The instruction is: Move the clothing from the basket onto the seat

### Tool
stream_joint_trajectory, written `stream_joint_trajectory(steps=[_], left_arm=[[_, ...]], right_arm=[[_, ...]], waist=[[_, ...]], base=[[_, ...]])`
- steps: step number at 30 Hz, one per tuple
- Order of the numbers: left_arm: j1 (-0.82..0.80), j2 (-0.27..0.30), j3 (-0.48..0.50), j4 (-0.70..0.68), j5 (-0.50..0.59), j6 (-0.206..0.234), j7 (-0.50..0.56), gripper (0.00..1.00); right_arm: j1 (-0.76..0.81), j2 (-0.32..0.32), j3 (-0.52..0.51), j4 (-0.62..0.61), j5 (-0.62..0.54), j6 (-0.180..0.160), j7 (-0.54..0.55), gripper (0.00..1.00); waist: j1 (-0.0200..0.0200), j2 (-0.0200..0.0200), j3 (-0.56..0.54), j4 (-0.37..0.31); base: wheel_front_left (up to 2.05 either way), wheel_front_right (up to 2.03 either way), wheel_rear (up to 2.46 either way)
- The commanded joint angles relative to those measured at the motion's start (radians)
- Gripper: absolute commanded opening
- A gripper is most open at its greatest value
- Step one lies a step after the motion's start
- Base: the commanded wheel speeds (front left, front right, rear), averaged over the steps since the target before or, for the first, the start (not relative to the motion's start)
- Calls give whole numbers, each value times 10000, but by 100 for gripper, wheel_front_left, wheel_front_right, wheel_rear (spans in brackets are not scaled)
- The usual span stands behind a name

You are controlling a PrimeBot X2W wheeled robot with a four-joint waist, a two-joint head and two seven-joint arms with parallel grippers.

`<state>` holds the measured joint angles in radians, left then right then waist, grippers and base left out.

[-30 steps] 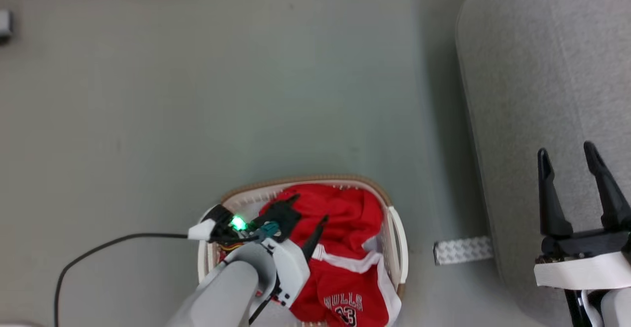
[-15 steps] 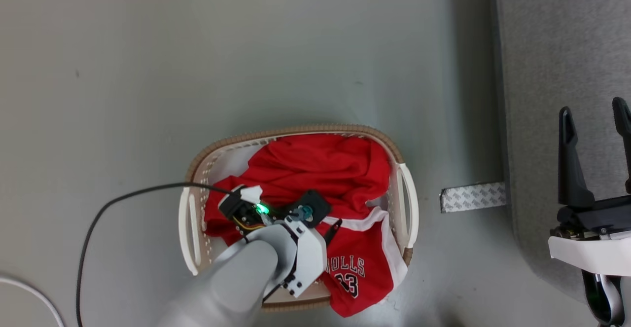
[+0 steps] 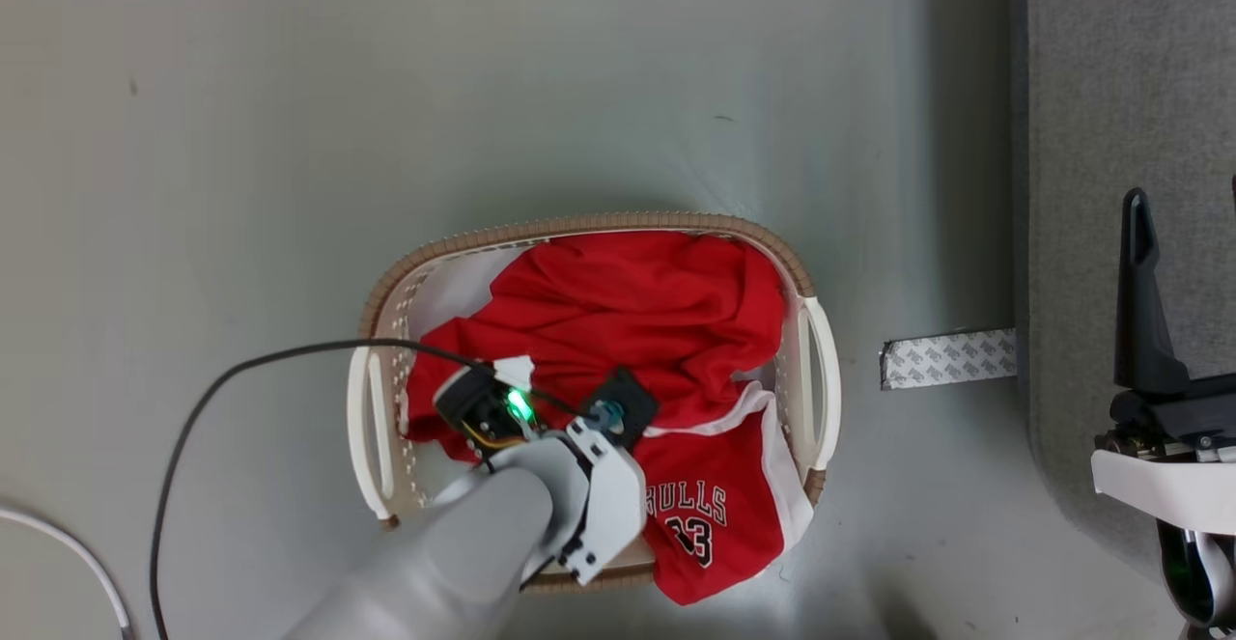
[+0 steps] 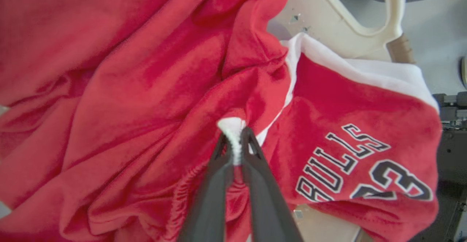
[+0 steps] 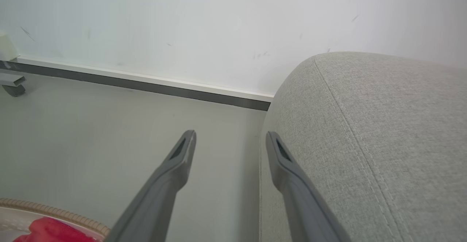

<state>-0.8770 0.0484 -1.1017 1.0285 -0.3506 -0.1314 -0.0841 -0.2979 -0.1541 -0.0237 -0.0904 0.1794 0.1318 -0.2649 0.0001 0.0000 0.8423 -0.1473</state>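
Where a second ago the left gripper [image 4: 234, 137] hung over the laundry basket [image 3: 579, 227] with its fingers spread, they now stand almost together, pinched on a small white-edged fold of the clothing [image 3: 628, 312], just where the plain red garment [image 4: 120, 88] meets the "BULLS 23" garment [image 4: 350, 125]. The basket's higher place in the head view is the camera's doing, not the basket's. By my reading the grasp is made and the lift toward the grey sofa [image 3: 1120, 138] can begin, though both garments lie mostly in the basket, the lettered one drooping over its near rim. The right gripper [image 5: 230, 135] hangs idle beside the sofa's rounded edge, fingers well apart and empty. In the head view the left wrist covers its own fingertips, and the forearm hides part of the near rim. How much cloth is caught, and from which garment, I cannot tell. That view's right edge cuts off the right gripper, leaving one finger showing.
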Motion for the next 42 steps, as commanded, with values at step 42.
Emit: stream_joint_trajectory(steps=[42], left_arm=[[3105,2962,2785,-8149,-4300,1611,-1208,0]], right_arm=[[3634,96,-774,1318,228,-21,8,100]], waist=[[-1,0,-8778,1706]], base=[[0,0,0]])
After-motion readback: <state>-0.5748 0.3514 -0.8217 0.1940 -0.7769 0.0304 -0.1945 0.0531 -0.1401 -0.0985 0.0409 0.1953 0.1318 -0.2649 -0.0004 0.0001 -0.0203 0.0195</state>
